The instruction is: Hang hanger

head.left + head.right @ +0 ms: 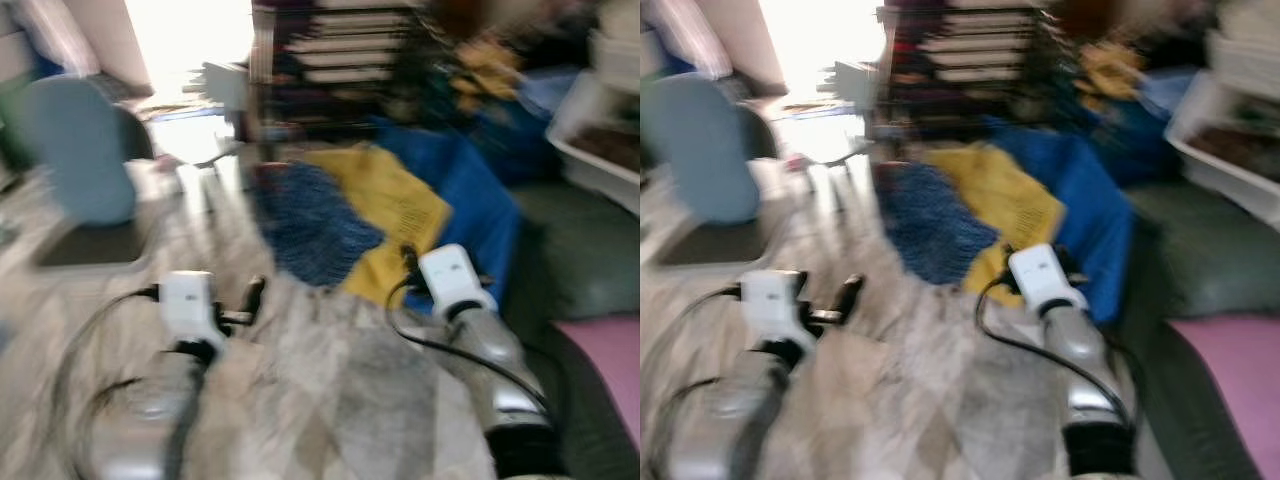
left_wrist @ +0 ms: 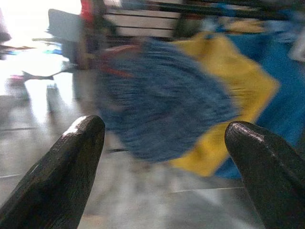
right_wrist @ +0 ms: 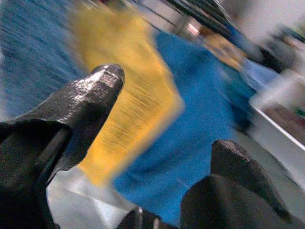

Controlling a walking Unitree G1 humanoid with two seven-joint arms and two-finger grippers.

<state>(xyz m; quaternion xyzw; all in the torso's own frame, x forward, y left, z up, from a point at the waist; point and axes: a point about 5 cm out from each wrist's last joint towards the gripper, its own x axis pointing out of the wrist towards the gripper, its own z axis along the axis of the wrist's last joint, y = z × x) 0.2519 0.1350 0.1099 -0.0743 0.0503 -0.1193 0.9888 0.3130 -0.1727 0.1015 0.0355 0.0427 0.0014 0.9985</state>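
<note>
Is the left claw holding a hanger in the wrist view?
No. The left claw is open with nothing between its fingers; blurred blue fabric hangs beyond.

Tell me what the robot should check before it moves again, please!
1. Left gripper jaws apart and empty: ok.
2. Right gripper jaws apart and empty: ok.
3. Picture sharp enough to aim: not ok, the head views are blurred.
4. Hanger found: cannot tell, nothing sharp enough to pick it out.
5. What lies ahead known: ok, a blue shaggy cloth hanging beside a yellow and a blue one.
6. Place to hang it found: cannot tell.
</note>
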